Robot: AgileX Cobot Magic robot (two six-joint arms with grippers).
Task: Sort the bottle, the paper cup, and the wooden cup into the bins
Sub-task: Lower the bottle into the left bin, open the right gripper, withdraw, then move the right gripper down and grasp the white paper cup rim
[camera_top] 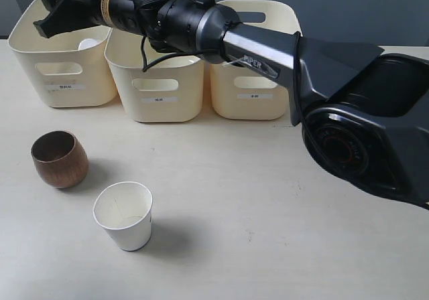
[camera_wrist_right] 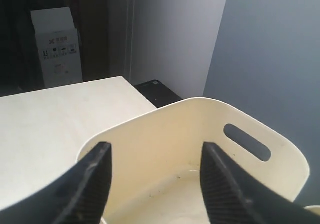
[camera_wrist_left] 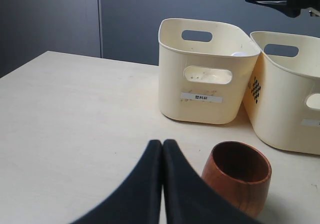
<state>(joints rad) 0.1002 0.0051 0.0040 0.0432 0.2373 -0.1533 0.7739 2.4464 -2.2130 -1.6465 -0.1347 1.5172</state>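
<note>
The right gripper (camera_top: 41, 15) hangs over the leftmost of the three bins (camera_top: 27, 62), its fingers (camera_wrist_right: 95, 171) spread wide apart with nothing between them; the right wrist view looks at a slant past them into that tub's cream interior (camera_wrist_right: 170, 134). A small white rounded thing (camera_top: 87, 44) shows inside this bin, too little of it to say whether it is the bottle's cap. The left gripper (camera_wrist_left: 162, 149) has its jaws pressed together, empty, well above the table (camera_wrist_left: 75, 114), with the wooden cup (camera_wrist_left: 239, 176) upright below it. On the table the paper cup (camera_top: 124, 214) stands upright near the wooden cup (camera_top: 59, 158), both well apart from the right gripper
</note>
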